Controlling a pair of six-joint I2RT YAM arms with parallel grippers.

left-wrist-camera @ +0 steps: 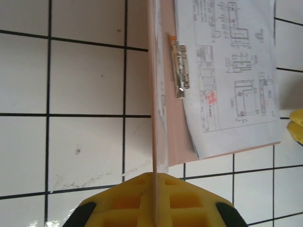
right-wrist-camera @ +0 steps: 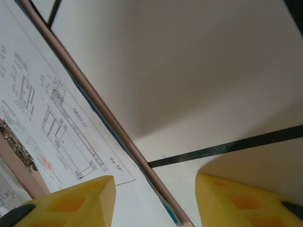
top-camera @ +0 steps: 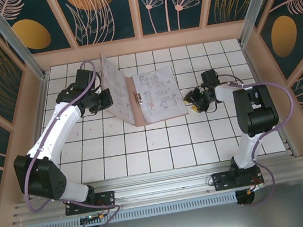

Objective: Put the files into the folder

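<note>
The pinkish-brown folder lies open on the tiled table. Its left cover stands nearly upright, and my left gripper is shut on that cover's edge. The left wrist view shows the cover edge-on running into the closed yellow pads. A white printed sheet lies on the folder's flat right half, beside a metal clip. A teal-blue sheet peeks out as a thin sliver under the white paper. My right gripper is open just off the folder's right edge, holding nothing.
White tiles with dark grout cover the table. Wooden walls and metal posts enclose it on three sides. Open tile lies in front of the folder and to the right of the right arm.
</note>
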